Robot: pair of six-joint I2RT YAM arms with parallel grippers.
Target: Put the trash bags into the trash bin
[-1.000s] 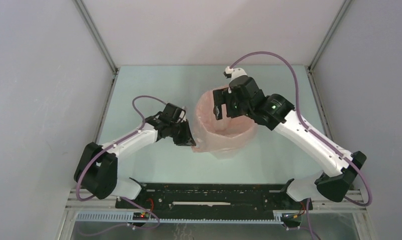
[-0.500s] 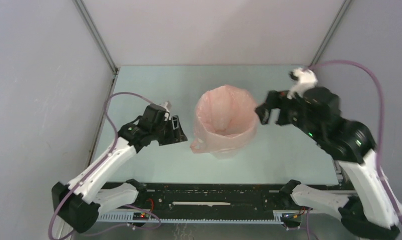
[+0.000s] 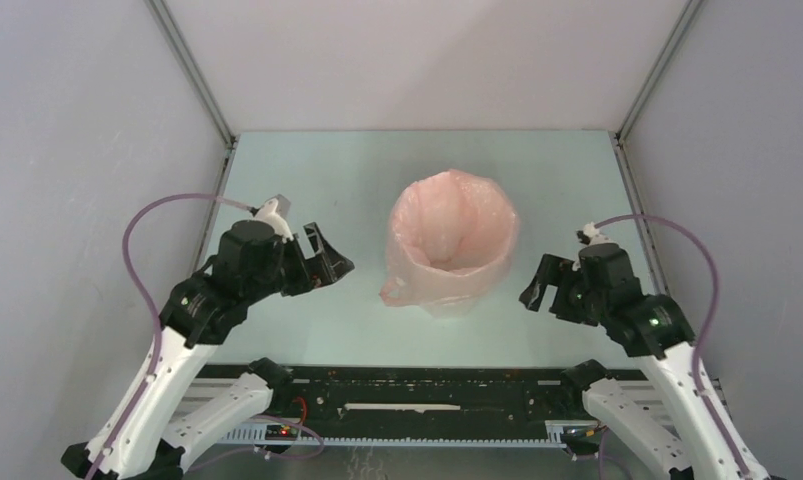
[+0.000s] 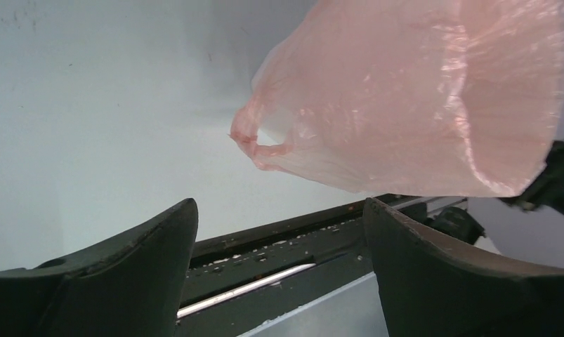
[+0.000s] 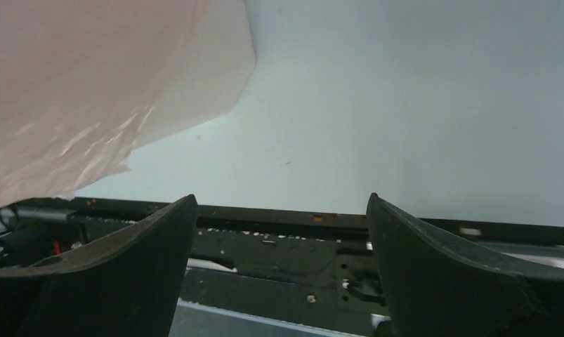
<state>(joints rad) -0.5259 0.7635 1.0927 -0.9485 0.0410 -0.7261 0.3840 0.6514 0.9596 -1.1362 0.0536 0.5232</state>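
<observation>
Pale-pink trash bag (image 3: 452, 250) upright, mouth open, loop handle (image 3: 395, 292) hanging outside

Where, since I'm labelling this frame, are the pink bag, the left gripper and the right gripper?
pink bag (image 3: 457, 288): top view, near outer wall.
left gripper (image 3: 330, 254): top view, midway between fingertips.
right gripper (image 3: 537, 284): top view, midway between fingertips.

Your left gripper (image 3: 329, 258) hangs with its jaws spread wide and nothing between them, pointing right toward the middle. Your right gripper (image 3: 537, 285) is likewise spread and empty, pointing left. Both arms are raised with elbows bent, each out on its own side.
</observation>
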